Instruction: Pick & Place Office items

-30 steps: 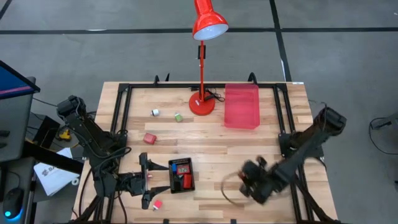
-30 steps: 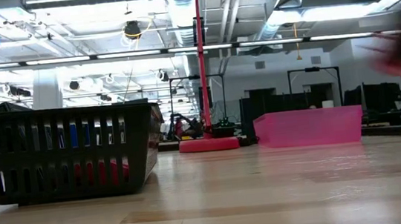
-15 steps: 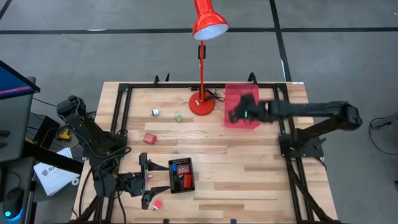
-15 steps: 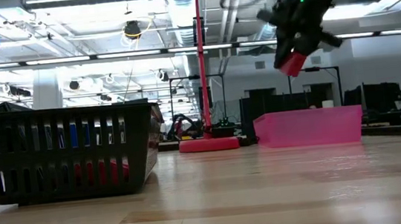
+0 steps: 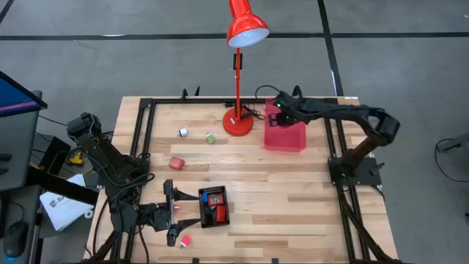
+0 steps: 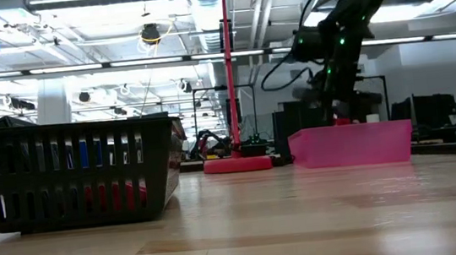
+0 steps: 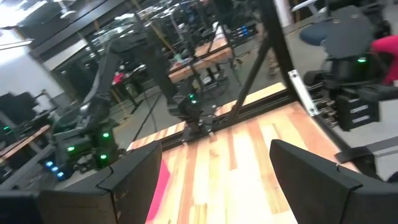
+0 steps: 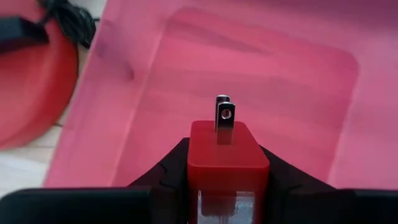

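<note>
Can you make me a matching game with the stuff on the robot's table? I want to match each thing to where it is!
Things:
1. red plug block
2. desk lamp
3. black tray
4. left gripper

Places:
A. beside the black tray, near the table's front edge
B. held by the right gripper over the pink tray
C. standing at the table's back, beside the pink tray
D. near the front, holding small pieces

Pairs: 1-B, 2-C, 3-D, 4-A
</note>
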